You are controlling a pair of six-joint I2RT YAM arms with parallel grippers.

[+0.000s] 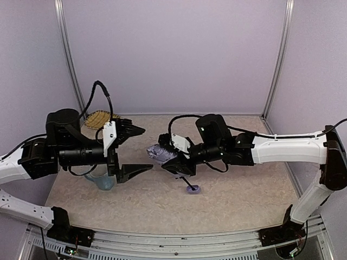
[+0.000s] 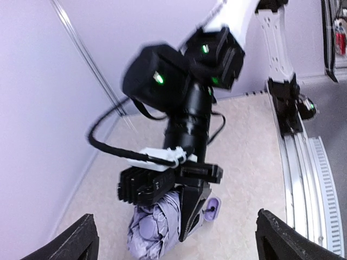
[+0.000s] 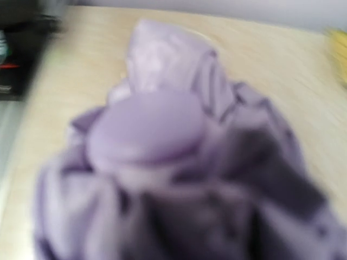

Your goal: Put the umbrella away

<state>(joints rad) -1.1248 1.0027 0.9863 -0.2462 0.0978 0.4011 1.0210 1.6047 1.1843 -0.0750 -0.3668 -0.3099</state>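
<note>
Gripping the crumpled pale lavender fabric umbrella by its bundled canopy, the right gripper held it near the middle of the beige counter. Its thin black shaft slanted down toward the near edge, ending in the small lavender handle. The left gripper hovered just beside the bundle with its jaws spread wide and empty, probably to help gather the fabric. A pale blue-grey mug stood under the left arm, toward the left edge.

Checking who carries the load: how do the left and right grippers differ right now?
The left gripper is wide open and empty; the right gripper is shut on the umbrella. The left one points rightward, the right one leftward. Both are black and two-fingered.
</note>
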